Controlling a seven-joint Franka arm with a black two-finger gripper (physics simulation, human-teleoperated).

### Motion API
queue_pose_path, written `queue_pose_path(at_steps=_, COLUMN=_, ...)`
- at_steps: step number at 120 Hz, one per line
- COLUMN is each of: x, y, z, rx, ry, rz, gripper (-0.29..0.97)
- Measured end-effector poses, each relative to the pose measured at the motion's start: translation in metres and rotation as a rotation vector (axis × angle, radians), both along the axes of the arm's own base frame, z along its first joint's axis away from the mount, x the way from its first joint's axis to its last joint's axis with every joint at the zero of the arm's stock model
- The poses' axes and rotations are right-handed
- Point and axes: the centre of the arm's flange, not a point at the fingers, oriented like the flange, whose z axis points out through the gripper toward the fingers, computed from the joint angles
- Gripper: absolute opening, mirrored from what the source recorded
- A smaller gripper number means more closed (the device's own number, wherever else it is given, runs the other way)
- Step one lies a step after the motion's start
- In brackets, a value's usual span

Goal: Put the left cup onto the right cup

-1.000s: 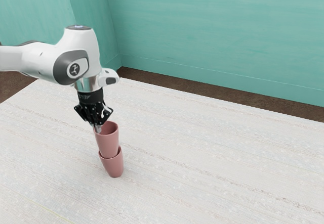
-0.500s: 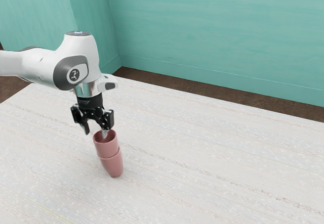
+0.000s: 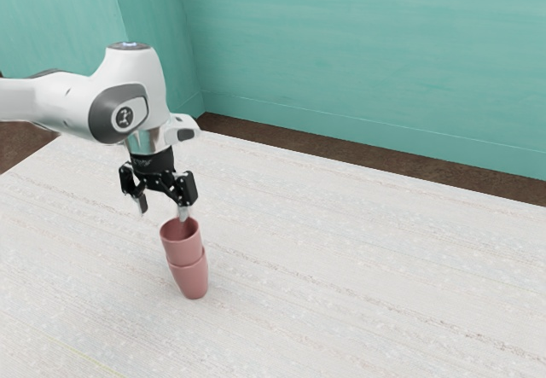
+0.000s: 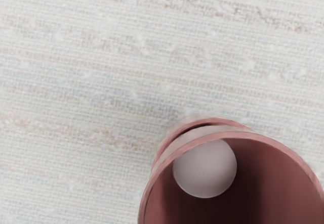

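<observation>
Gripper hangs w/ fingers spread wide, released, just above upper cup, nested in lower cup, the 2 standing on pale desk.

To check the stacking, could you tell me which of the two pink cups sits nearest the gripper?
The upper cup, nested in the lower cup, just under the open gripper.

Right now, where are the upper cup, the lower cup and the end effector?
upper cup [image 3: 182, 240], exterior view, on its pink side wall.
lower cup [image 3: 191, 279], exterior view, on its side wall under the upper cup.
end effector [image 3: 162, 213], exterior view, midway between its open fingertips.
</observation>
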Motion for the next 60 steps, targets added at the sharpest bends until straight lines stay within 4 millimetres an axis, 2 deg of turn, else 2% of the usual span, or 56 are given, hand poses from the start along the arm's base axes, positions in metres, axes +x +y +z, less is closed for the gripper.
queue_pose_path(at_steps=16, x=0.011, y=0.002, z=0.033, rx=-0.001, ry=-0.040, rz=0.001, gripper=0.67)
queue_pose_path(at_steps=28, x=0.022, y=0.009, z=0.074, rx=-0.006, ry=-0.073, rz=0.007, gripper=0.67)
queue_pose_path(at_steps=38, x=0.027, y=0.021, z=0.102, rx=-0.009, ry=-0.089, rz=0.008, gripper=0.67)
queue_pose_path(at_steps=60, x=0.034, y=0.058, z=0.140, rx=-0.011, ry=-0.087, rz=-0.011, gripper=0.68)
